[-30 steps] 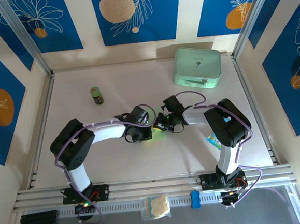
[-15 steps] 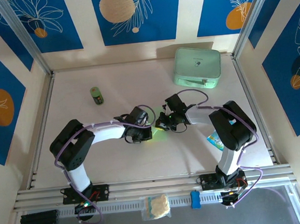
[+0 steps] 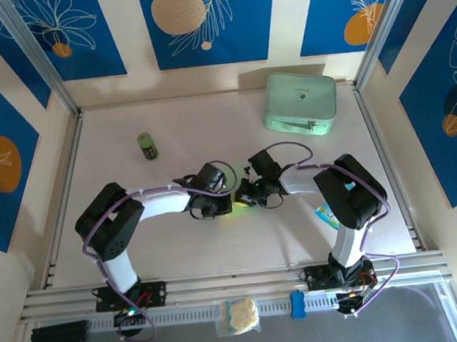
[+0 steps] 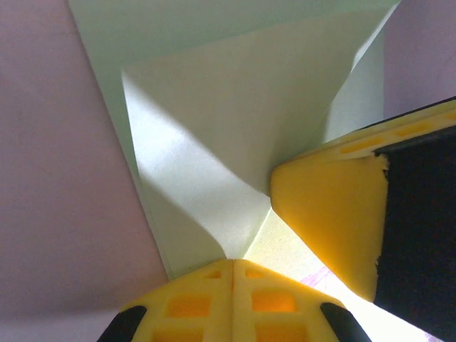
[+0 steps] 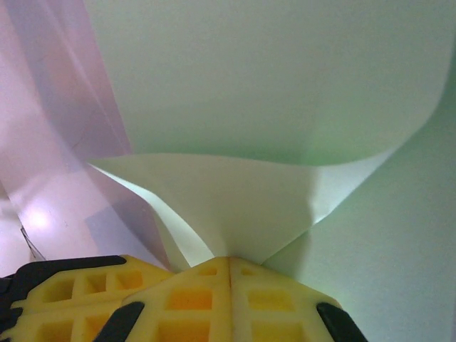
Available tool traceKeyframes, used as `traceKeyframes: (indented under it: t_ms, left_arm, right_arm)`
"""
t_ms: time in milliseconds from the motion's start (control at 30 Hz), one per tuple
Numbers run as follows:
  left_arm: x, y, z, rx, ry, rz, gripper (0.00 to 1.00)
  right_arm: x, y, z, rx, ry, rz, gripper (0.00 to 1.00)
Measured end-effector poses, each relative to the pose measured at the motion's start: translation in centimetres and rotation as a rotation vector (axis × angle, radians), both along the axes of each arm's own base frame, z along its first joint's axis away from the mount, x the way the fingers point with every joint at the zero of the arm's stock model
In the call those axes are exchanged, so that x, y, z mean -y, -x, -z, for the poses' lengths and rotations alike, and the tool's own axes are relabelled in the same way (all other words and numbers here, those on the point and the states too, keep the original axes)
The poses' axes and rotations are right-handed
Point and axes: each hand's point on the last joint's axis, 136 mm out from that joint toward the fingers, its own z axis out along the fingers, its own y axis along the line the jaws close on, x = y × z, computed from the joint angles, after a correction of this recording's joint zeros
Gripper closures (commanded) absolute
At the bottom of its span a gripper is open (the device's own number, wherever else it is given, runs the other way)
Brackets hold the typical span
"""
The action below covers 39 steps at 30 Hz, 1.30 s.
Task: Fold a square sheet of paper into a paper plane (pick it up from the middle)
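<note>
Because both arms reach in to the same spot, the square sheet of paper [image 4: 214,121] is caught between them. It lies well in front of the mint-green case [image 3: 301,102] and a bit to its left, on the side nearer the arm bases. From above, just a small pale green bit of it peeks out under the two wrists.

The left gripper [image 4: 234,262] has its yellow fingers pressed tight together. A fold of the paper runs right into the tip, so it is pinching the paper. The right gripper [image 5: 229,260] is squeezed tight the same way, with a raised flap of paper coming out from its tip. In the left wrist view, one yellow finger of the right gripper sits just beside the left one and touches the paper too.

I think they hold so close together to make a sharp crease. One pinch stops the paper from sliding on the table [image 3: 179,246], while the other bends a flap up and over. The paper has bends and a lifted flap, but no pointed nose shows, so I judge the folding is only partway done.

The small green bottle [image 3: 147,146] stands far to the left of the case, out of the way, so the arms should not bump it.
</note>
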Motion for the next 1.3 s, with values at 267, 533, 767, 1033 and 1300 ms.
traceKeyframes:
  t_ms: [267, 533, 767, 1033, 1300]
  left_arm:
    - [-0.2, 0.2, -0.4, 0.000, -0.001, 0.000, 0.90]
    - [-0.4, -0.1, -0.4, 0.002, -0.004, -0.009, 0.89]
    - [-0.5, -0.3, -1.1, 0.018, 0.005, -0.016, 0.86]
    - [-1.5, -0.9, -0.7, 0.030, -0.036, -0.050, 0.95]
    - [-1.3, -0.7, 0.1, 0.000, -0.034, -0.062, 1.00]
  right_arm:
    - [-0.3, -0.3, 0.1, -0.005, -0.003, -0.003, 0.98]
    - [-0.5, -0.4, 0.1, -0.008, -0.010, -0.007, 0.98]
    - [-0.5, -0.4, 0.1, -0.005, -0.007, -0.011, 0.98]
    - [-0.5, -0.4, 0.1, -0.004, -0.008, -0.012, 0.98]
    - [-0.5, -0.7, -0.1, 0.028, -0.009, -0.022, 0.98]
